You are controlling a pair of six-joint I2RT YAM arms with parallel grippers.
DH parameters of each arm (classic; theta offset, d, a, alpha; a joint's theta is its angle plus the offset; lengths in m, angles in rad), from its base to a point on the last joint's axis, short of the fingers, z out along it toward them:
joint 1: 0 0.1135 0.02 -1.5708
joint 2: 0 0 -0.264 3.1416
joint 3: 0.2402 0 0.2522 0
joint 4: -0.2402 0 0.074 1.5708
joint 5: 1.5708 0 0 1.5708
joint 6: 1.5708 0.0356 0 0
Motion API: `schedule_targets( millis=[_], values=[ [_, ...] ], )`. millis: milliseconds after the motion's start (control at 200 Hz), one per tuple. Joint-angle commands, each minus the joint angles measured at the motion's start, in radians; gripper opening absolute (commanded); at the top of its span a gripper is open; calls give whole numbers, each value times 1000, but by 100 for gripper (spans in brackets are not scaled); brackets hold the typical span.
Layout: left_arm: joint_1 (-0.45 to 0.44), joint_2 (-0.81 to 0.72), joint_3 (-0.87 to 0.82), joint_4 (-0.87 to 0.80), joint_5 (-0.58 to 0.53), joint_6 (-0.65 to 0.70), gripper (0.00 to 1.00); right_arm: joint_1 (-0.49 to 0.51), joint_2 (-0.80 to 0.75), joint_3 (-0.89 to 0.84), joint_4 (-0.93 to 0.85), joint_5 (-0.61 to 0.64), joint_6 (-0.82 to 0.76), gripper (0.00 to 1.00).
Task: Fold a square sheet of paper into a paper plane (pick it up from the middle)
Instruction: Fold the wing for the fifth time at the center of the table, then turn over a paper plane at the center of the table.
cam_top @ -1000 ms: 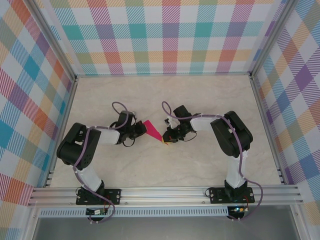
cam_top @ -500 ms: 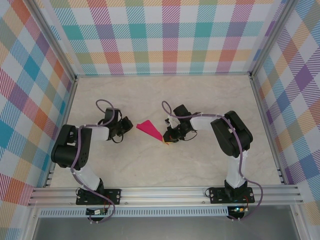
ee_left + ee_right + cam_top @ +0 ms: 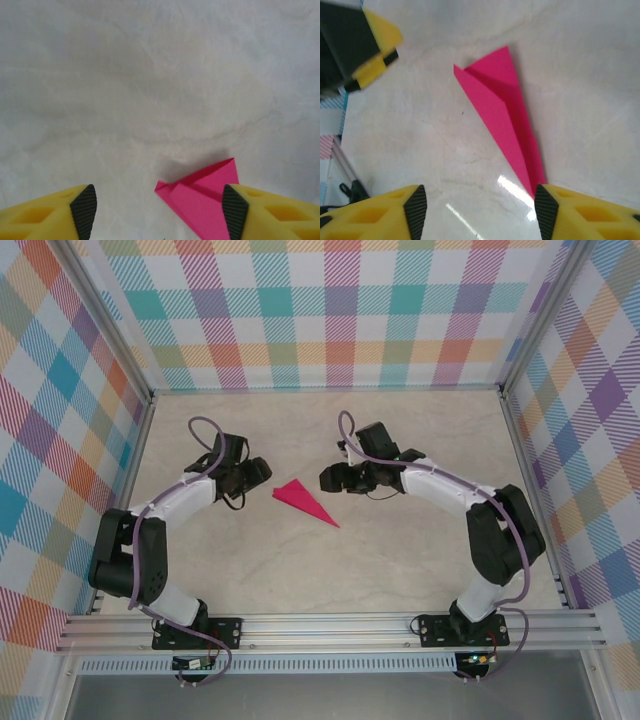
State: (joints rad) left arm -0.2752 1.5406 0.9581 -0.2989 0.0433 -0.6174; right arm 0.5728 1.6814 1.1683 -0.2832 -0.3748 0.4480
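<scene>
The paper plane [image 3: 305, 503] lies flat on the surface [image 3: 400, 570], touched by neither hand. The left hand [image 3: 260, 472] and the right hand [image 3: 328, 480] flank its tail, both spread. Folding looks finished, so the next move is probably to bring both arms in close to the plane.

The paper plane [image 3: 304, 502] is a narrow magenta dart with a centre fold. It lies flat on the table, its tip pointing toward the near right.

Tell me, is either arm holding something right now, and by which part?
Nothing is held. The left jaws and the right jaws both stand open, and the paper plane lies loose on the table between them.
</scene>
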Motion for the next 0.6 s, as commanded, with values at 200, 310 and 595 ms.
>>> schedule_targets(
  millis=[200,310,595],
  values=[
    [-231,34,151,-300,-230,-131,100,-33,-119,-138,40,370,91,91],
    [-305,117,231,-358,-235,-189,100,-60,-166,-198,50,428,123,94],
    [-407,357,455,-513,-222,-288,94,-114,-239,-295,42,479,159,95]
  ],
)
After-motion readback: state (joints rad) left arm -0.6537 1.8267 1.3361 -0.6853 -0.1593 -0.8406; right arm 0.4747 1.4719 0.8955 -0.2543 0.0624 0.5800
